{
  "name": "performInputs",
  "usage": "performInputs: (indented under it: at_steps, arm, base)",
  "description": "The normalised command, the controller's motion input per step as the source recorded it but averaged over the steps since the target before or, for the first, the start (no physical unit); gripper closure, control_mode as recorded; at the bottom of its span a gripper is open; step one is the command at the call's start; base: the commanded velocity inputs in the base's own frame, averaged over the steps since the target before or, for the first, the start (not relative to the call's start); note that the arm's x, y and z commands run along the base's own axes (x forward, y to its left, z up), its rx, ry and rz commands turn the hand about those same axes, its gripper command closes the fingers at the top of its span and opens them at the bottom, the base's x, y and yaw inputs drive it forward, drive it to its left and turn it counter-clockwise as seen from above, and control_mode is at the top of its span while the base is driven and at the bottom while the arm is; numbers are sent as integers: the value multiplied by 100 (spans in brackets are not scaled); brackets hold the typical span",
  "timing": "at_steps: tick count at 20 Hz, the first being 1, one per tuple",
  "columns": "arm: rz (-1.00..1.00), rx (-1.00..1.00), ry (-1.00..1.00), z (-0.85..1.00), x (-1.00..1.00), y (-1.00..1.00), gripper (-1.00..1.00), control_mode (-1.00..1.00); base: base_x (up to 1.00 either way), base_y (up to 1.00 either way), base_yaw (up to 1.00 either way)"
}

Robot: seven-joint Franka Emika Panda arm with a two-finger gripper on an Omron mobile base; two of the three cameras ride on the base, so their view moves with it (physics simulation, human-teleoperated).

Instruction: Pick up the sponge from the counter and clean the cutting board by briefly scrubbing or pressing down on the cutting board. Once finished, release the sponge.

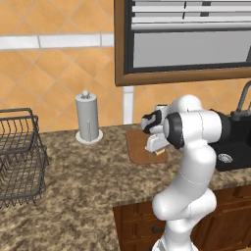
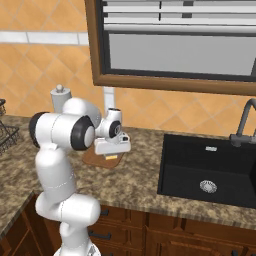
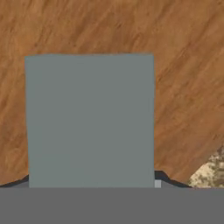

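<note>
The sponge sits on the board directly under the gripper, board grain showing from 9 through 3 o'clock. Fingers appear closed on its sides. Likely light and squashy; side grips suit it.

Hidden and cut-off parts around the board

In the left base view, much of the cutting board is covered by the arm, and the gripper is masked so that its fingers cannot be made out; the wire basket is cut by the left edge. In the right base view, the paper towel holder is half hidden behind the arm, and the sink is cut at the right edge. In the hand view, the sponge is seen only as a flat grey-green face; its yellow layer is hidden, and whether it is gripped cannot be told.
</note>
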Motion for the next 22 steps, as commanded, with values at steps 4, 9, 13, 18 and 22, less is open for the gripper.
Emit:
performInputs:
  at_steps: [4,9,13,18,22]
  arm:
    - [0,1,0,-5,62,-1,100,-100]
    - [-3,1,0,0,69,0,100,-100]
    - [-6,2,0,0,77,-1,100,-100]
    - [-3,0,0,0,40,0,100,-100]
    - [0,0,0,-3,-24,0,100,-100]
  base:
    - [0,0,0]
    - [0,0,0]
    - [0,0,0]
    - [0,0,0]
    - [0,0,0]
